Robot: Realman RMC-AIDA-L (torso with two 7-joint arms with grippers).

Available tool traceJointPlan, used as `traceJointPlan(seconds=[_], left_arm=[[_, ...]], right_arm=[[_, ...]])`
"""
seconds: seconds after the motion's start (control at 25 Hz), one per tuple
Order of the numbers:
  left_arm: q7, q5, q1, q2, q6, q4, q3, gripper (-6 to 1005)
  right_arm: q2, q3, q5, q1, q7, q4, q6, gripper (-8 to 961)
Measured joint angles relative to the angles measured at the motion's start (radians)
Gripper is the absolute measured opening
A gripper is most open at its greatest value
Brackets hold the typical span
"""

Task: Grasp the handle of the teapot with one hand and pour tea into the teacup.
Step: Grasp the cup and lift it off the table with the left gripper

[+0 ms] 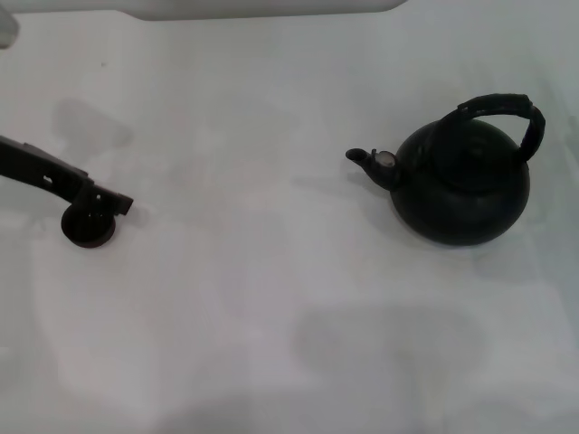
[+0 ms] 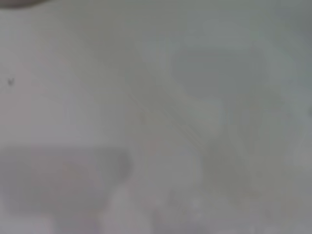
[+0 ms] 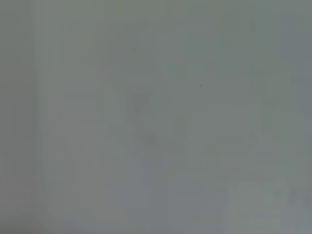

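I see teapot (image 1: 463,185) right on surface (image 1: 271,316), looks heavy, rigid; take handle (image 1: 507,108) at arch top. Left hand (image 1: 104,206) at teacup (image 1: 88,227), far left; grip state unclear.

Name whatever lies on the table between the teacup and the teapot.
Nothing: in the head view only bare white table separates the teacup from the teapot.

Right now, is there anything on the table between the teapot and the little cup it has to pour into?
No. Only bare white table lies between the teapot and the teacup. The left tool is at the cup.
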Motion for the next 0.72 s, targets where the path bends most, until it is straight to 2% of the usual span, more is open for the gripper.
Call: traceJointPlan(seconds=[0.48,0.72], left_arm=[[-0.017,0.090,-0.034,-0.025,-0.021,-0.011,0.004,884],[-0.018,0.123,-0.037,-0.025,-0.028,-0.020,0.004,884]], right_arm=[[-0.001,0.014,0.000,0.003,-0.002,0.008,0.000,874],[-0.001,0.015,0.001,0.003,0.000,0.014,0.000,874]])
